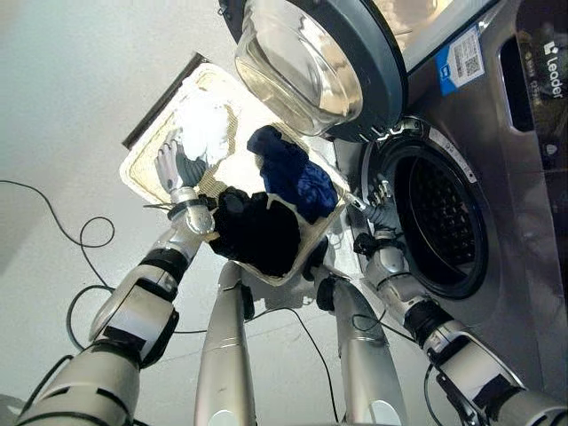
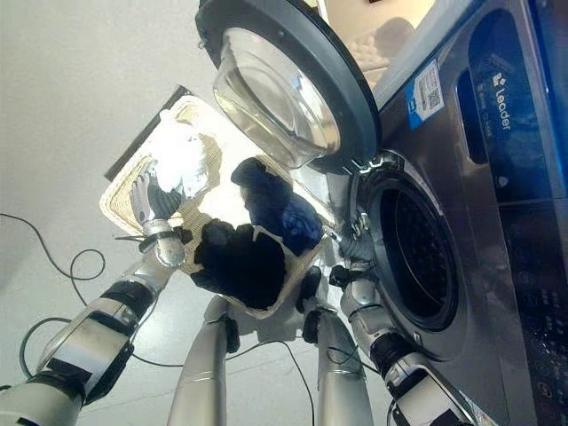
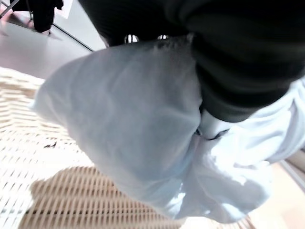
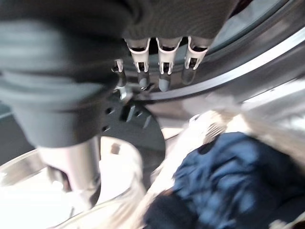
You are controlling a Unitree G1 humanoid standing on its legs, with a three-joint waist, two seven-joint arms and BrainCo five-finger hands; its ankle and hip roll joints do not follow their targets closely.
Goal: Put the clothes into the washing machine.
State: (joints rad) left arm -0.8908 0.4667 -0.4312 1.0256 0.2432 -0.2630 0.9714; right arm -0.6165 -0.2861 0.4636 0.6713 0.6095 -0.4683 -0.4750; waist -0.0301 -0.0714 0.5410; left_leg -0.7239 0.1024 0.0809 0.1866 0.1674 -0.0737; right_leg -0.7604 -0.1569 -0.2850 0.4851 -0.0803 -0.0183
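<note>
A wicker basket [image 1: 140,167] stands on the floor in front of the washing machine [image 1: 524,177]. In it lie a white garment [image 1: 206,124], a blue garment [image 1: 288,173] and a black garment [image 1: 257,232]. My left hand [image 1: 172,165] reaches into the basket, its half-closed fingers gripping the white garment [image 3: 128,124]. My right hand [image 1: 380,197] hovers at the rim of the drum opening [image 1: 439,217], fingers [image 4: 163,71] relaxed and holding nothing. The blue garment [image 4: 228,167] shows just below that hand.
The round glass door [image 1: 306,62] stands swung open above the basket, between it and the drum. Pale floor [image 1: 62,106] spreads to the left of the basket. The machine's front panel fills the right side.
</note>
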